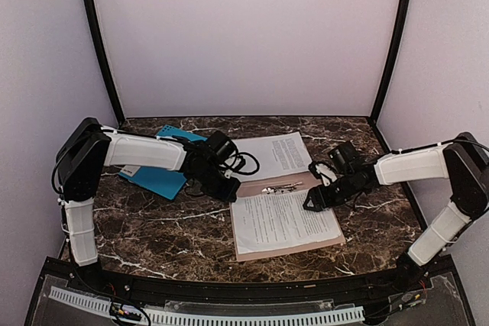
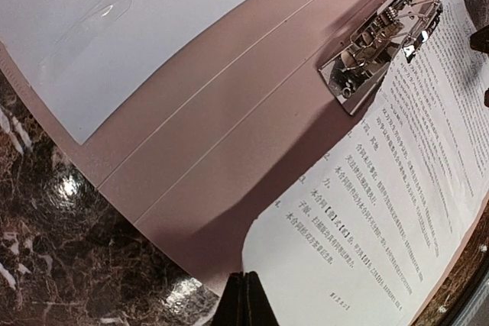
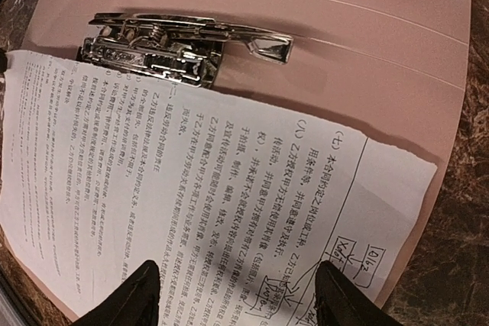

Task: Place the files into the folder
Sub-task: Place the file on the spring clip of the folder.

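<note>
The tan folder lies open in the middle of the table, its metal clip on the spine. A printed sheet lies on its near half, top edge at the clip and slightly raised. Another white sheet lies on the far half. My left gripper is at the folder's left edge, its fingers shut on the near sheet's lifted corner. My right gripper is open, its fingertips spread just above that sheet's right side.
A teal blue folder lies at the left under my left arm. Dark marble table surrounds the tan folder. Light walls and black posts close off the back and sides.
</note>
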Robot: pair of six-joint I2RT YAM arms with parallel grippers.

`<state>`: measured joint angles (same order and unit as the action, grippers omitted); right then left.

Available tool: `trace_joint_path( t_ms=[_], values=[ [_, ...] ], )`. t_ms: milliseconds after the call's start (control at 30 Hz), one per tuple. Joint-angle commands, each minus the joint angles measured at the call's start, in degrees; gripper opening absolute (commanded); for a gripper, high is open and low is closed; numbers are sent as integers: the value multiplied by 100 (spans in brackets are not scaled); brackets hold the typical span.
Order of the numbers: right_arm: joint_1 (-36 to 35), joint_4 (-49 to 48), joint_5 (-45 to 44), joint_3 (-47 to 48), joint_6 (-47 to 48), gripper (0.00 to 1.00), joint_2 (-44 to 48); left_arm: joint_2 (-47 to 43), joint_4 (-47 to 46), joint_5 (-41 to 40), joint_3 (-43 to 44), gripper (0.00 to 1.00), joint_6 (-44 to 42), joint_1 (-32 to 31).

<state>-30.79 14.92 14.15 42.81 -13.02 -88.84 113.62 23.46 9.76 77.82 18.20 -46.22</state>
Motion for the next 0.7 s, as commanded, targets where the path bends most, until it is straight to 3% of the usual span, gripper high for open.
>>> trace_joint_path(
  t_ms=[0,667],
  values=[
    [-58,-47,-130,107,62,67,-266,11,-3,-72,-133,1,94,26],
    [-58,54,-307,399,175,68,41,-91,-208,-446,-193,1,404,38]
  ],
)
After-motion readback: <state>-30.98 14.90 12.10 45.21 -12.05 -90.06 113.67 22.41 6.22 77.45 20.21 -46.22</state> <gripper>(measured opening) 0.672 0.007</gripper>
